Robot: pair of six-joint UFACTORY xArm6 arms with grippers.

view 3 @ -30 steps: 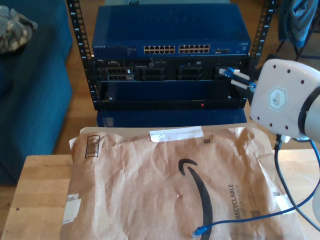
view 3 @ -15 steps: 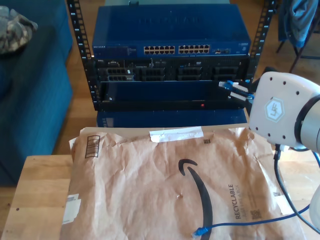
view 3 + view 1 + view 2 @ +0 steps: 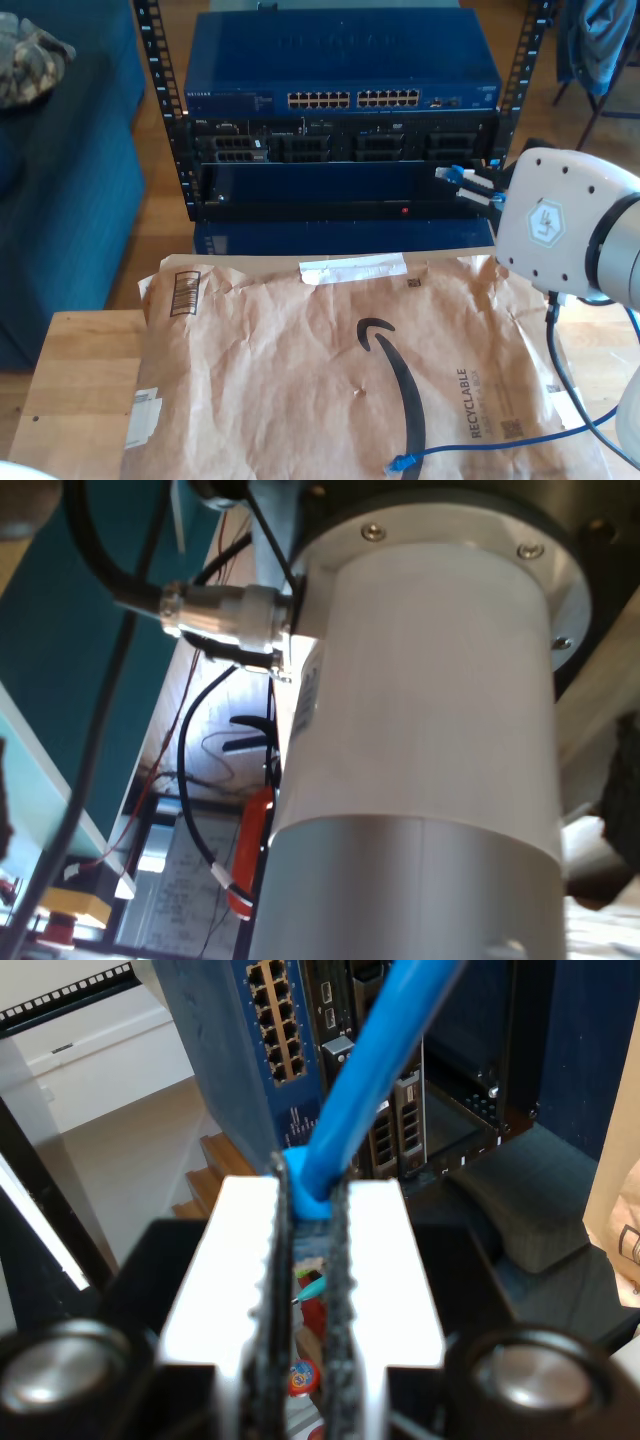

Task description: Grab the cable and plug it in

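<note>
My second gripper [image 3: 310,1260] is closed tight on the cable [image 3: 345,1090], pinching the blue line between its two white fingers [image 3: 235,1270]. In the exterior view it sits at the right, holding the blue plug [image 3: 455,174] up in front of the black rack [image 3: 340,165]. The rest of the cable hangs down and runs across the brown paper envelope [image 3: 300,380], where its other plug [image 3: 400,462] lies. The envelope covers a wooden worktop [image 3: 75,390]. A blue switch [image 3: 340,70] with rows of ports sits on top of the rack. The floor [image 3: 170,230] is wood. My first gripper is open
</note>
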